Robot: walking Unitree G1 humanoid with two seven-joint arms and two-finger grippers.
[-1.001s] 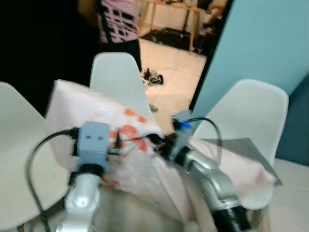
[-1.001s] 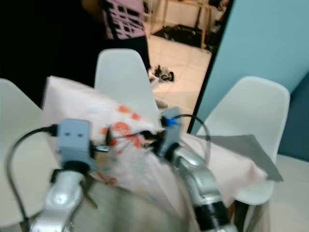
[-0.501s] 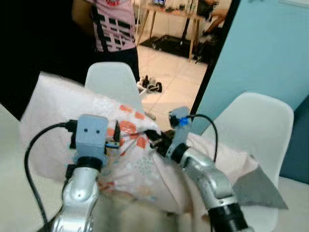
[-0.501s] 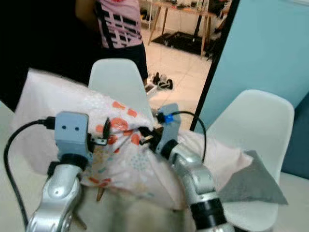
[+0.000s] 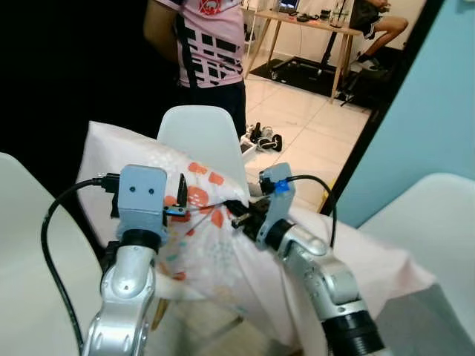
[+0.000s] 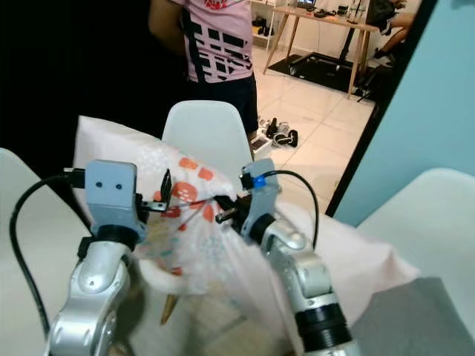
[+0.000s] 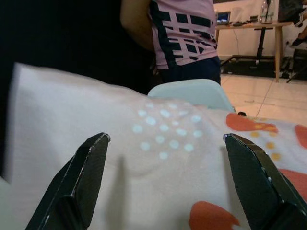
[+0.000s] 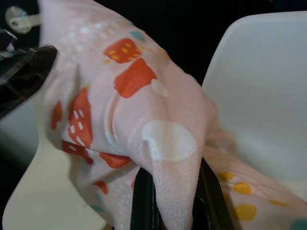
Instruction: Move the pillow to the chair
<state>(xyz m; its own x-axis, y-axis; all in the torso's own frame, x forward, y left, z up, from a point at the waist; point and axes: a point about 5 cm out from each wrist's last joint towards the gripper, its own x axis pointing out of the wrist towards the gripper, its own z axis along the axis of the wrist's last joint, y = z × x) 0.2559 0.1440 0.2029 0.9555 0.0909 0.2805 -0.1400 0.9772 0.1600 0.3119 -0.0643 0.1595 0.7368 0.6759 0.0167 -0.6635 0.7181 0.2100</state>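
The pillow [image 5: 141, 167] is pale pink with orange and white spots, and I hold it up in front of me. Its far end hangs over the seat of a white chair [image 5: 202, 137] straight ahead. My right gripper [image 5: 236, 216] is shut on a bunched fold of the pillow [image 8: 158, 139], with the cloth pinched between its fingers [image 8: 142, 201]. On the pillow's left side, my left gripper [image 5: 180, 202] stands open. Its fingers [image 7: 88, 182] are spread wide, and the pillow's face [image 7: 163, 158] lies between and beyond them.
A person [image 5: 209, 41] in a pink and black shirt stands just behind the middle chair. More white chairs stand at my left [image 5: 26, 245] and right [image 5: 438, 215], with a grey cushion [image 5: 434, 319] at the right. A blue wall [image 5: 445, 96] closes the right side.
The whole picture has shifted, so the camera has turned left. The right chair has slid toward the edge. Both grippers keep their places on the pillow.
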